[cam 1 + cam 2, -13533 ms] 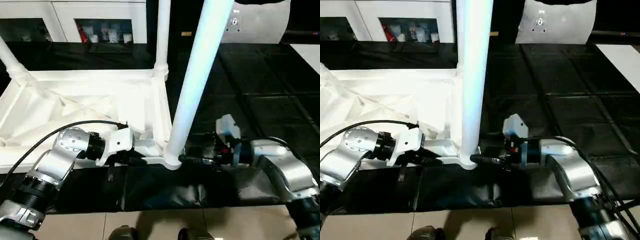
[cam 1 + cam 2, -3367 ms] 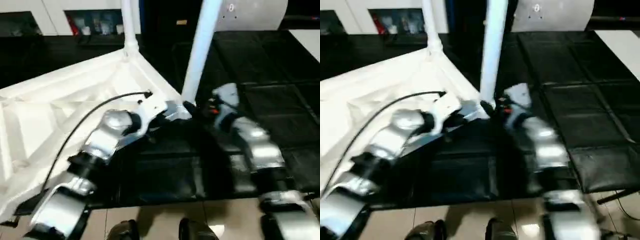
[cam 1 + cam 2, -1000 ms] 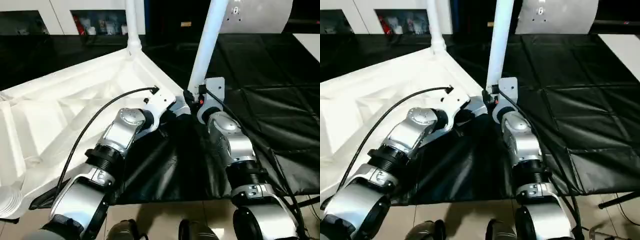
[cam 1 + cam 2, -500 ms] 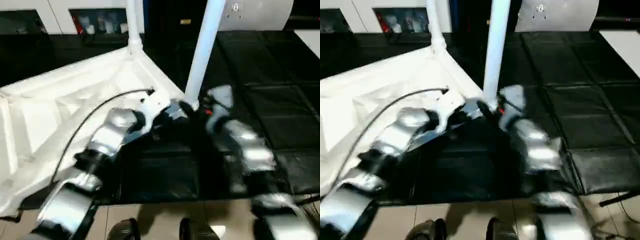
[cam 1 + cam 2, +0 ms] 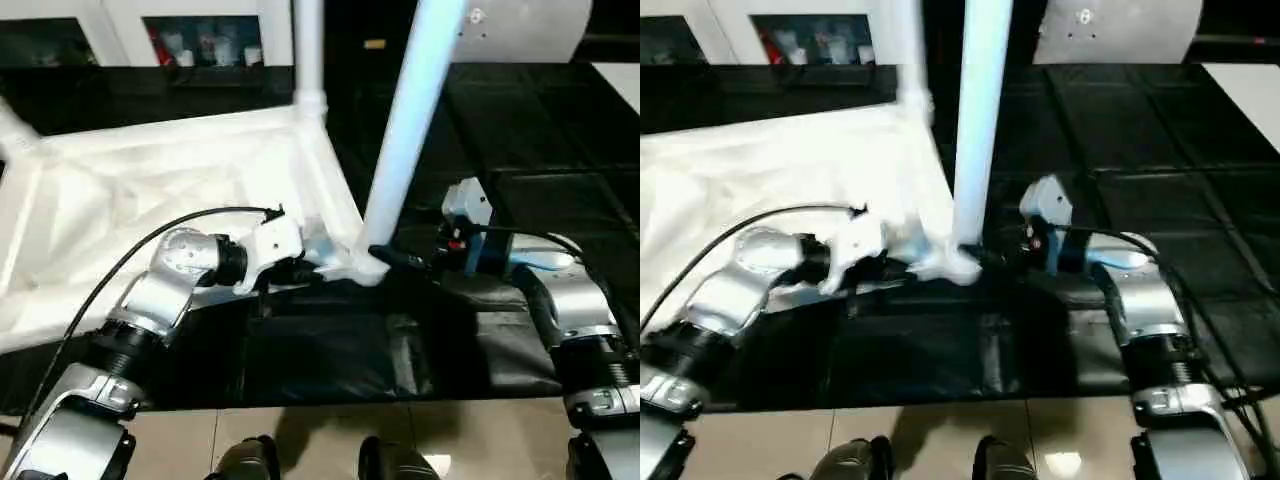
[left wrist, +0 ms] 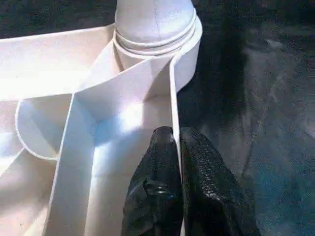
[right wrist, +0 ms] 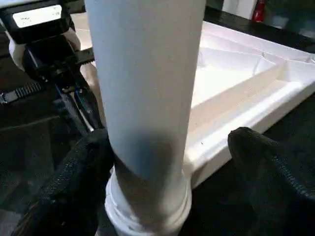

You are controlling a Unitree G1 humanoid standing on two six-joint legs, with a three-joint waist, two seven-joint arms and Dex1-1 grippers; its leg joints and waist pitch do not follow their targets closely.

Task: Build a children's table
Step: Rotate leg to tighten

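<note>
- Lying upside down on the black floor mat [image 5: 330,360], the white table top [image 5: 150,200] has its ribbed underside facing up and takes up the left and middle of the scene.
- At the far left corner, the base of one leg [image 5: 12,128] is seated in its socket and leans out of view.
- The left arm [image 5: 150,290] reaches in from the near left; a black cable [image 5: 130,255] loops over it.
- The left gripper [image 6: 173,147] has its two black fingers pinched onto the thin near rim [image 6: 173,98] of the table top, one finger on each face of the wall, close beside the near right corner.
- A second leg [image 5: 308,50] stands upright in the far right corner socket.
- A third leg [image 5: 410,130], the nearest, stands in the near right corner socket [image 6: 155,34] and tilts slightly to the right toward its top.
- The right gripper [image 7: 162,157] sits at the foot of that near leg with its fingers [image 7: 266,162] spread wide, one on either side of the tube; whether they press on it cannot be told.
- The right arm [image 5: 560,300] comes in from the near right.
- A white cabinet with glass doors [image 5: 200,40] stands along the far left.
- A pale panel [image 5: 530,30] stands at the far right.
</note>
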